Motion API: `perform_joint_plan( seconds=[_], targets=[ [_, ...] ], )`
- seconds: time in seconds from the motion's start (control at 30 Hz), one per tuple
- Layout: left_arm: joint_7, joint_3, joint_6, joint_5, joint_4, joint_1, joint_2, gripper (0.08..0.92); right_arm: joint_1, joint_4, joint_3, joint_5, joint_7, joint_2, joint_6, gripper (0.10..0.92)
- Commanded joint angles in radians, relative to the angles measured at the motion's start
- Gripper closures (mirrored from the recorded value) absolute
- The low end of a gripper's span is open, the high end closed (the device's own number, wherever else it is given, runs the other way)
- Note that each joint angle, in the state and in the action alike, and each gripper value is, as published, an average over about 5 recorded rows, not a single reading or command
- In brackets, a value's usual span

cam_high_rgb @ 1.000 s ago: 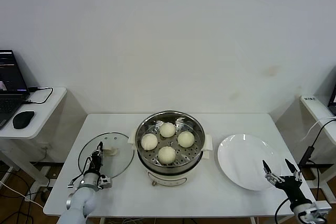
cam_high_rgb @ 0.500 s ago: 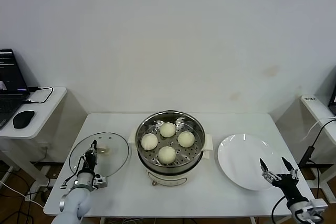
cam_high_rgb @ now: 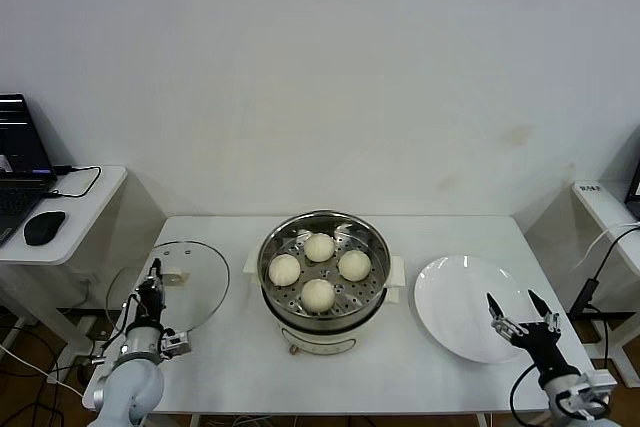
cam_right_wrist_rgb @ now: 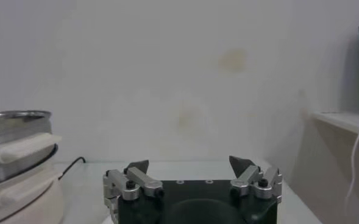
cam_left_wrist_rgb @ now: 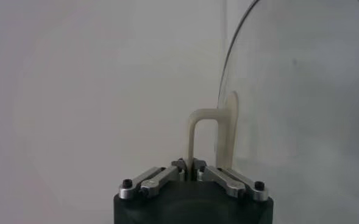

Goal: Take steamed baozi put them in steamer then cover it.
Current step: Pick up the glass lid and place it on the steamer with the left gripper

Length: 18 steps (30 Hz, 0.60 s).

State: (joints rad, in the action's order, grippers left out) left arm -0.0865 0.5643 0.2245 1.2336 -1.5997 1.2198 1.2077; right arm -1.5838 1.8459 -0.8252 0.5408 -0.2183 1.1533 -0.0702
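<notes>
You face robot test lab, not home kitchen. Bare white wall [cam_high_rgb: 320, 67] behind plain white surface [cam_high_rgb: 230, 357]. Side desk [cam_high_rgb: 85, 217] on your left carries open laptop [cam_high_rgb: 20, 162], mouse [cam_high_rgb: 44, 228], trailing cables [cam_high_rgb: 80, 182]. Second desk [cam_high_rgb: 605, 207] with cable on your right. Steamer [cam_high_rgb: 323, 277] and white plate [cam_high_rgb: 470, 307] staged alone as props.
</notes>
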Motion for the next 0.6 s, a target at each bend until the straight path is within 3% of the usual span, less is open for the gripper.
perform_joint_plan(
  seconds=[0.03,0.17,0.33,0.6],
  targets=[
    [0.122,0.058,0.153,-0.024,-0.307,0.090,0.007,0.858,0.019,0.001,0.012,0.005,0.002,-0.003,0.002,0.203],
    [0.126,0.008,0.219,0.011,-0.378,0.093,0.007,0.858,0.026,-0.004,0.020,0.005,0.002,-0.003,0.003,0.203],
    [0.152,-0.116,0.356,0.146,-0.463,0.070,0.056,0.858,0.030,-0.009,0.018,0.003,0.001,0.000,0.004,0.203],
    [0.219,-0.315,0.379,0.252,-0.471,0.011,0.115,0.858,0.042,-0.019,0.009,0.002,0.002,-0.002,0.014,0.203]
  ],
)
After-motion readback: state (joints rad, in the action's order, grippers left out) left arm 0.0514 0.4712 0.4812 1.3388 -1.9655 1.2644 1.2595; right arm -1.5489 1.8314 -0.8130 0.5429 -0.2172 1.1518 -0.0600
